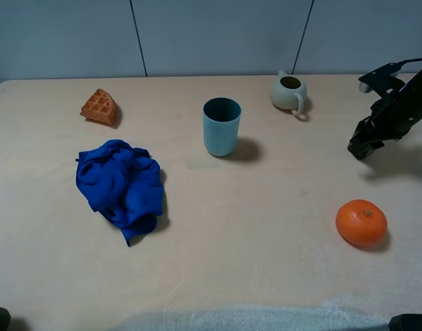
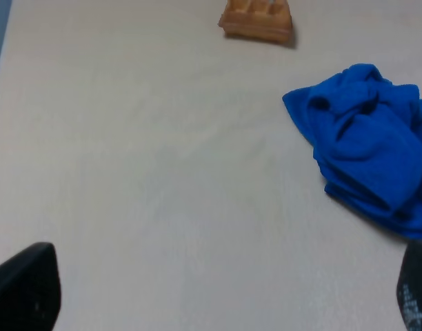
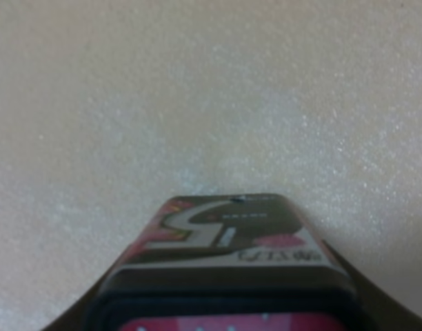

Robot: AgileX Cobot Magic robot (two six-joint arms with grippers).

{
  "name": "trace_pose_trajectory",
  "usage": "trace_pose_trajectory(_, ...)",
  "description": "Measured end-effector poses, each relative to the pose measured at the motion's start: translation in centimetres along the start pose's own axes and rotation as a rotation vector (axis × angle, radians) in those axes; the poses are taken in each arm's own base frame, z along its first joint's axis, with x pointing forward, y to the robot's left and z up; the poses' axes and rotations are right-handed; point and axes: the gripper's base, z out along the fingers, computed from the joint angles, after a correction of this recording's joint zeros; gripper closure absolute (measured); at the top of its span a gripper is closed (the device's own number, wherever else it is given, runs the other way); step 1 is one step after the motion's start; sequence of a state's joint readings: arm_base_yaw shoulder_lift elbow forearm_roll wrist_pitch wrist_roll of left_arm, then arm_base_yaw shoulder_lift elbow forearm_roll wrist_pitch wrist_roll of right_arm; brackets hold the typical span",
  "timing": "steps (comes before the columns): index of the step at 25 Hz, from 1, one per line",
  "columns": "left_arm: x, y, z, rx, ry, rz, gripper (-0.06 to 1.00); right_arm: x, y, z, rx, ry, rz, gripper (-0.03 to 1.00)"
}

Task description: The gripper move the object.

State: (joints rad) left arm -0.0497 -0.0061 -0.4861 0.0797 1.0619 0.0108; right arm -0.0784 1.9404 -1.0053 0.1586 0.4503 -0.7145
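Observation:
The small black carton (image 3: 228, 231) with pink and white label marks fills the lower part of the right wrist view, held between the dark fingers of my right gripper (image 3: 225, 303). In the exterior view the right gripper (image 1: 361, 147) hangs low over the table at the far right, behind the orange; the carton cannot be told apart from the black claw there. My left gripper (image 2: 225, 286) is open and empty, its fingertips (image 2: 28, 286) at the frame's corners, over bare table near the blue cloth.
A teal cup (image 1: 221, 126) stands mid-table. A pale teapot (image 1: 289, 92) is at the back right. An orange (image 1: 361, 222) lies front right. A crumpled blue cloth (image 1: 121, 183) and a waffle wedge (image 1: 99, 107) lie on the left.

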Motion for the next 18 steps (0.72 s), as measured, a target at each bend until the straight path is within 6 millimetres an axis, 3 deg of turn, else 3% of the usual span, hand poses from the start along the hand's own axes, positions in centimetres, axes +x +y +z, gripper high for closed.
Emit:
trace_pose_trajectory(8,0.0,0.0,0.0,0.0,0.0,0.0,-0.05,-0.1,0.0,-0.4,0.006,-0.01,-0.001,0.61)
trace_pose_trajectory(18,0.0,0.0,0.0,0.0,0.0,0.0,-0.05,-0.7,-0.1,-4.3,0.038,-0.072,-0.001,0.61)
